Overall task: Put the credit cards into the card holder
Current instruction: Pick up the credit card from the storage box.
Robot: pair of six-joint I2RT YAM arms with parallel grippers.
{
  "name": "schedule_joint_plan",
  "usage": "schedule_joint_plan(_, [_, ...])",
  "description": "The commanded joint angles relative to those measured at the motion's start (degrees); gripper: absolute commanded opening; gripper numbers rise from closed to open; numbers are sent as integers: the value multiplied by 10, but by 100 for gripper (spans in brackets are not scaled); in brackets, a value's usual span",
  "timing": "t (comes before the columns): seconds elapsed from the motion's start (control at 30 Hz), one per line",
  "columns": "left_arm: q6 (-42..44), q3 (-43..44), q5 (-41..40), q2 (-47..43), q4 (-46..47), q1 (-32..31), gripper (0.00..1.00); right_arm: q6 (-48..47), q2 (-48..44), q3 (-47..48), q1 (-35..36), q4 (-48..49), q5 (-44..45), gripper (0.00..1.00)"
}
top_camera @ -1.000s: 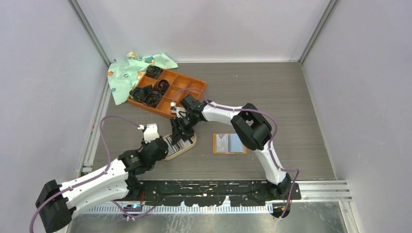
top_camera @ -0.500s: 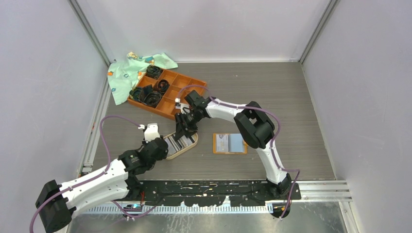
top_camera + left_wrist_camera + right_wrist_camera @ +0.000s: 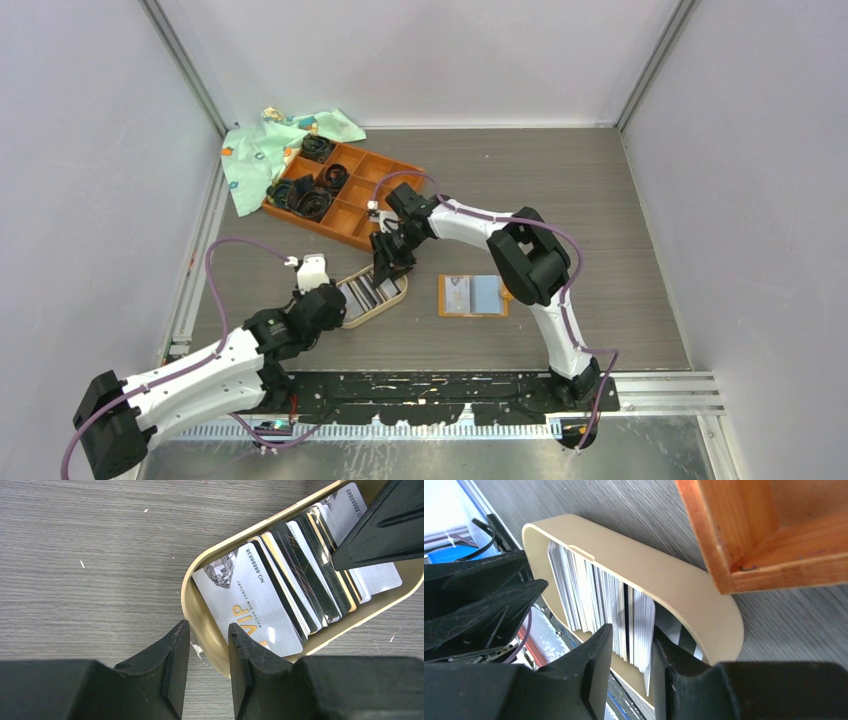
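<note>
The credit cards (image 3: 260,595) stand packed on edge in an oval tan dish (image 3: 239,542), a silver VIP card in front. My left gripper (image 3: 209,625) is part open astride the dish's near rim, one finger outside and one inside. My right gripper (image 3: 630,632) is at the dish's (image 3: 684,590) far end. Its narrowed jaws straddle the ends of several cards (image 3: 589,590) and do not pinch them; its black finger (image 3: 380,525) shows in the left wrist view. The card holder (image 3: 472,296) lies open and flat, orange with grey pockets, right of the dish (image 3: 375,296) and apart from both grippers.
An orange-brown compartment tray (image 3: 345,193) with black coiled items sits just behind the dish, its corner (image 3: 749,525) close to my right gripper (image 3: 385,268). A pale green cloth (image 3: 265,150) lies at the back left. My left gripper (image 3: 338,308) is at the dish's near-left end.
My right gripper has shifted right along the dish toward its far end and its jaws have narrowed around the cards. The left arm and the dish have stayed put.
</note>
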Motion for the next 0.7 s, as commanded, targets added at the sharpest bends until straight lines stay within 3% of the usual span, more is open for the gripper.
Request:
schedule_joint_plan(0.0, [1,13,19,-2,32,-1,34,-17,-43,11,-5,-12,19,36])
schedule_joint_plan(0.67, [3,21,31,-8,27,-1,33,-41,-74,-2,-26,-21,30,12])
